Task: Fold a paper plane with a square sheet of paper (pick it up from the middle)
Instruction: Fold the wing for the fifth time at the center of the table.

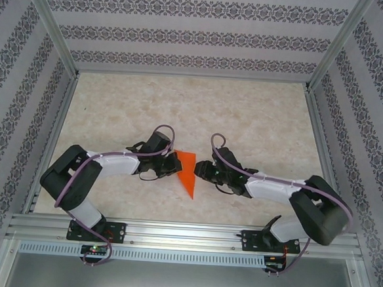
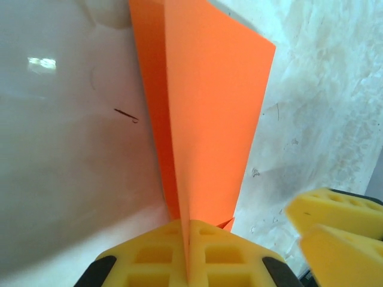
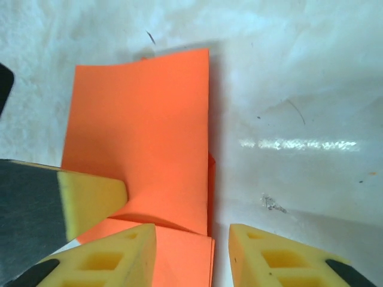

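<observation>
The orange sheet of paper (image 1: pixel 187 171) is folded into a pointed wedge, its tip toward the near edge of the table. My left gripper (image 1: pixel 175 163) is at its left side. The left wrist view has the yellow pads (image 2: pixel 149 257) pressed together on a raised fold of the paper (image 2: pixel 203 107). My right gripper (image 1: pixel 201 169) is just right of the paper. In the right wrist view its yellow fingers (image 3: pixel 281 257) stand apart over the near right edge of the paper (image 3: pixel 143 131), not gripping it. The left gripper's pad (image 3: pixel 90 200) rests on the paper there.
The pale marbled table (image 1: pixel 194 111) stretches beyond the arms. Patterned walls (image 1: pixel 199 35) and aluminium posts (image 1: pixel 52 25) close it in on three sides. An aluminium rail (image 1: pixel 185 238) carrying both arm bases runs along the near edge.
</observation>
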